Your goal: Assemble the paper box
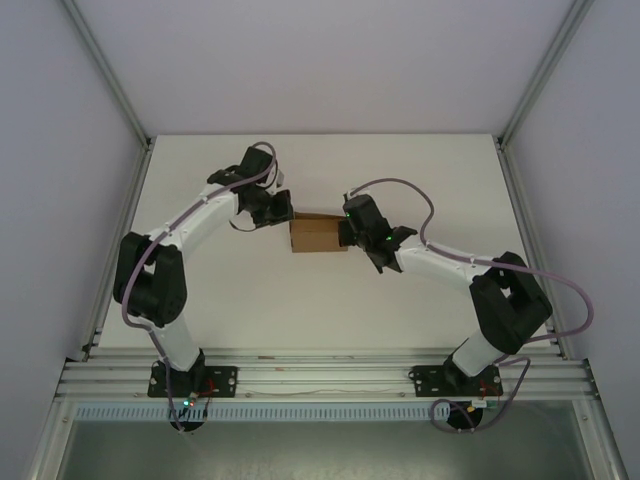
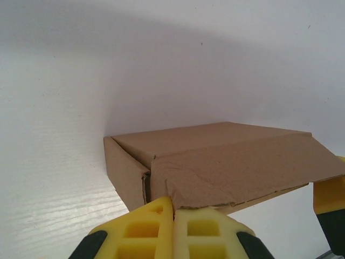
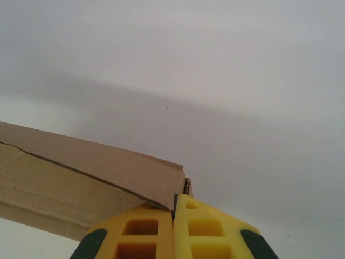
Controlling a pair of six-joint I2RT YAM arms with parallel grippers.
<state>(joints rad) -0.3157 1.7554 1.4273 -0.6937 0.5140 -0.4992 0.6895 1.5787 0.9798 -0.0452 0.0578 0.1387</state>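
Closing the small brown folded cardboard box point(image 1: 318, 236) at the top view's centre, we judge; left claw point(image 2: 172, 208) and right claw point(image 3: 174, 200), fingers nearly together, grasp its ends. Next: press the gaping lid flap point(image 2: 242, 167) flush.

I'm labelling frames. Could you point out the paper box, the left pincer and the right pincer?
paper box point(image 1: 316, 235): top external view, middle of its top face.
left pincer point(image 2: 173, 208): left wrist view, seam between its shut fingertips.
right pincer point(image 3: 174, 204): right wrist view, seam between its shut fingertips.
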